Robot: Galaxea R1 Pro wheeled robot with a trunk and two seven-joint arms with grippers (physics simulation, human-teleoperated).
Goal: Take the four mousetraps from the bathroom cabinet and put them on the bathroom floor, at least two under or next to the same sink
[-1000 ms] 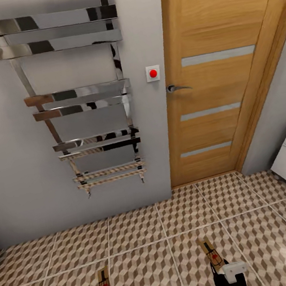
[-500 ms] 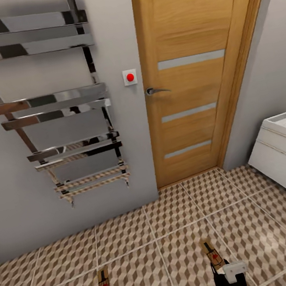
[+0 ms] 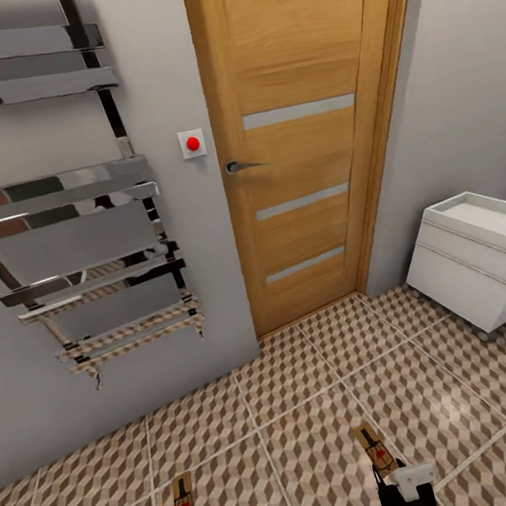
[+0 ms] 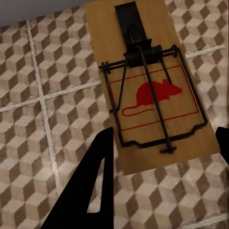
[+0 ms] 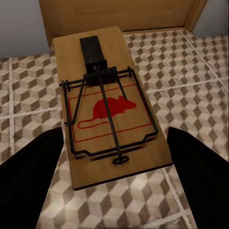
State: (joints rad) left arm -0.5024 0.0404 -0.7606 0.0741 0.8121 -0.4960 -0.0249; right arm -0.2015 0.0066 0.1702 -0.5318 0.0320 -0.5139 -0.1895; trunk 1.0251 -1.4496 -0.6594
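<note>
Chrome towel rail (image 3: 67, 186), mirror-glossy, reflecting the cube-patterned bathroom floor (image 3: 311, 392), whose tiles look matt. The door (image 3: 298, 129) is warm orange wood grain with frosted strips and a metal handle (image 3: 239, 166). White drawer unit (image 3: 478, 259), smooth and satin. The left mousetrap (image 4: 148, 86) and right mousetrap (image 5: 107, 102) are pale wood with dark wire.

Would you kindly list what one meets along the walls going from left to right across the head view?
Chrome towel rail → red wall button → door handle → wooden door → low white drawer unit.
</note>
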